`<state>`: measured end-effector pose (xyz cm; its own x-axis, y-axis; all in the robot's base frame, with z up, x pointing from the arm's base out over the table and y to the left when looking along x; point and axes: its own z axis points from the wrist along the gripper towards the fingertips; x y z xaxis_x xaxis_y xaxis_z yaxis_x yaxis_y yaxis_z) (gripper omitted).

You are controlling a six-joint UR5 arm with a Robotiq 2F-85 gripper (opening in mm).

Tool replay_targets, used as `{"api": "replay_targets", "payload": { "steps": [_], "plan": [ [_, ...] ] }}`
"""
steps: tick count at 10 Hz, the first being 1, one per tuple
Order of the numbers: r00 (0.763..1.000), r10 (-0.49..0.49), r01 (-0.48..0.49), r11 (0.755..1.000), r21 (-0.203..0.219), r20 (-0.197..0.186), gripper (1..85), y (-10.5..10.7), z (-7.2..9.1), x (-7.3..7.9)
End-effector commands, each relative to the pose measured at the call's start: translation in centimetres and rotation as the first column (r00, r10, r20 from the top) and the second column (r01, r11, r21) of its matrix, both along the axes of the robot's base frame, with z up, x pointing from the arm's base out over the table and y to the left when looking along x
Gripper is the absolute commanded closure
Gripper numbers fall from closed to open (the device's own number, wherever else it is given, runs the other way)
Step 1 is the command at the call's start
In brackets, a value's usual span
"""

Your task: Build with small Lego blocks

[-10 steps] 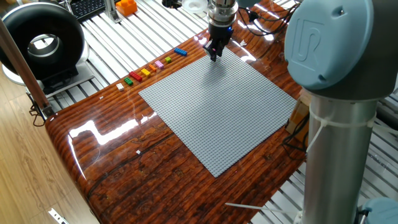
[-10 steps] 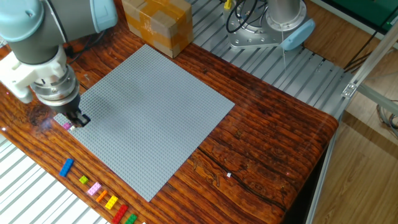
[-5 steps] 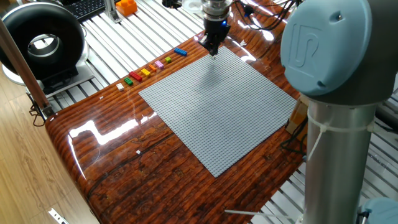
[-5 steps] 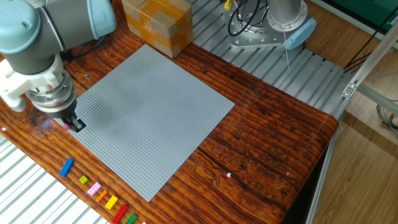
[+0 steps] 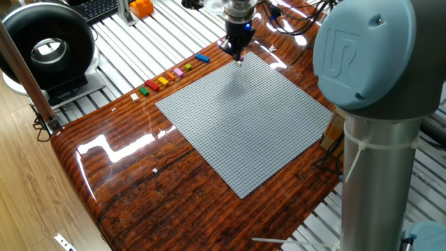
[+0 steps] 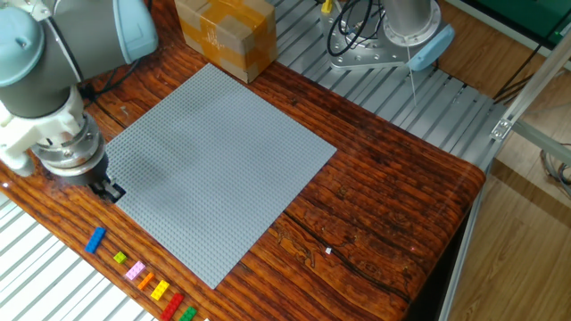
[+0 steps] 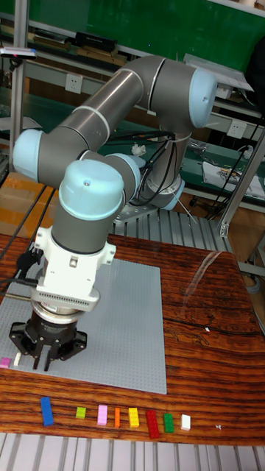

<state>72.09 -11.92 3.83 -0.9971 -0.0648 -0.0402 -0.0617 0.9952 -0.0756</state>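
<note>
Grey baseplate (image 6: 214,169) is nearly bare; note that your gripper (image 6: 111,190) has drifted over the last second from inside the plate's corner out to its edge, toward the brick row. The jaws are parted. A pink brick (image 7: 6,362) lies on the baseplate just beside the gripper; the blocks (image 7: 116,416) sit in a row along the worktop's edge: blue, green, pink, orange, yellow, red, green, white.
</note>
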Motion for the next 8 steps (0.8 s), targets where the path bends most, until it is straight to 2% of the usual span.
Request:
{"api": "replay_targets", "payload": {
  "steps": [1,3,5,7,8],
  "plan": [
    [0.997,0.075,-0.075,0.997,0.017,0.011,36.0,0.8,-1.0,1.3],
    [0.996,0.085,-0.085,0.996,-0.019,0.01,35.7,0.2,-1.2,2.0],
    [0.993,0.098,-0.098,0.995,-0.007,0.064,36.7,0.8,-2.1,3.8],
    [0.995,0.08,-0.079,0.996,-0.028,0.058,40.0,0.7,-1.8,4.4],
    [0.995,0.076,-0.075,0.997,-0.023,0.065,41.3,1.0,-2.0,4.7]
  ]
}}
